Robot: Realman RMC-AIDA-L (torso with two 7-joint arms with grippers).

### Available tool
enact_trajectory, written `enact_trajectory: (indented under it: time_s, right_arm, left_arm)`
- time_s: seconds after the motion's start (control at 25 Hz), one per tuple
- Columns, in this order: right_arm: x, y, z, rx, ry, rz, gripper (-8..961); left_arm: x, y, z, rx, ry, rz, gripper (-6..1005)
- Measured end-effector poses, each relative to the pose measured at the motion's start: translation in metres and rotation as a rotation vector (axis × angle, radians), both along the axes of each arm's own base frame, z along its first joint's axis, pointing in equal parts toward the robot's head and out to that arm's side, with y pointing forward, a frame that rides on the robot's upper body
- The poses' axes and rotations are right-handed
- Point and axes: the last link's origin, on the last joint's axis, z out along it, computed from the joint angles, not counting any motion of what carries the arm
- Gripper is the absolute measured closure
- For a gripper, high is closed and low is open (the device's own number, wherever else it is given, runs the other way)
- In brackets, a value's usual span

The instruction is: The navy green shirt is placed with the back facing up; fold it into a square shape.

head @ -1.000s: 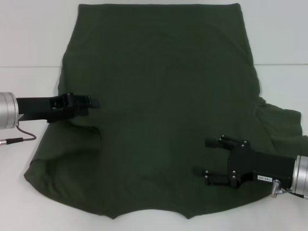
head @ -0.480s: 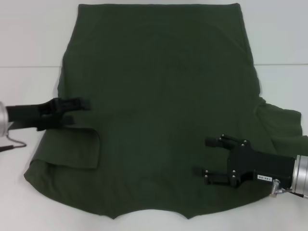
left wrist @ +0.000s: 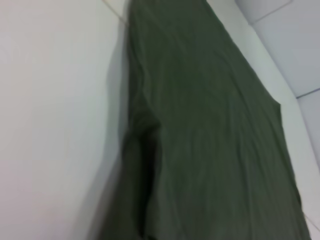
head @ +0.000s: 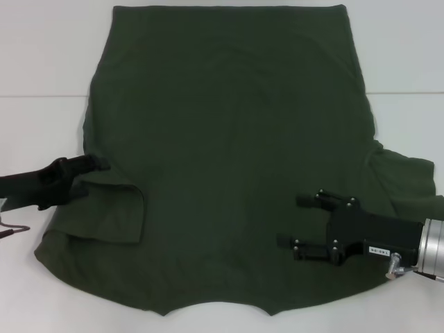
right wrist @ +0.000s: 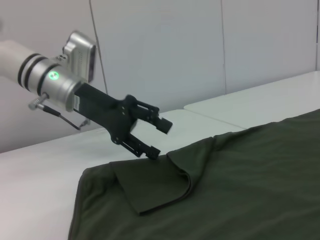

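The navy green shirt (head: 236,139) lies back up on the white table and fills most of the head view. Its left sleeve (head: 107,208) is folded inward onto the body; the fold also shows in the right wrist view (right wrist: 150,185). The right sleeve (head: 409,180) still spreads outward. My left gripper (head: 94,166) is at the shirt's left edge, just beside the folded sleeve; the right wrist view shows the left gripper (right wrist: 156,137) open and empty. My right gripper (head: 291,220) is open and empty above the shirt's lower right part. The left wrist view shows only the shirt (left wrist: 210,140) and the table.
The white table (head: 41,55) surrounds the shirt, with a seam line across it behind the arms. The shirt's collar edge lies near the table's front edge. White wall panels (right wrist: 165,50) stand behind the table in the right wrist view.
My left gripper has pulled back to the left, off the shirt body, leaving the left sleeve folded inward. The right gripper has barely moved.
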Motion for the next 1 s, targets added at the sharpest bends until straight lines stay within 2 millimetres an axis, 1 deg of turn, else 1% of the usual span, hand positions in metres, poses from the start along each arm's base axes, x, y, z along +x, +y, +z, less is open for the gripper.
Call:
enact_trajectory:
  time_s: [0.16,0.52,0.84,1.0]
  right_arm:
    - [0.000,0.000,0.000,-0.001,0.000,0.000,25]
    - [0.002,-0.002,0.000,-0.001,0.000,-0.005,25]
    - [0.002,-0.002,-0.001,-0.003,0.000,-0.007,25]
    - [0.003,-0.003,-0.001,-0.004,0.000,-0.008,25]
  left_arm:
    - [-0.004,0.001,-0.005,0.013,-0.003,0.030,133]
    - [-0.007,0.007,-0.007,0.058,-0.005,0.070,134]
    - [-0.005,0.011,-0.010,0.075,-0.001,0.078,134]
    - [-0.001,0.014,-0.013,0.078,-0.002,0.075,135]
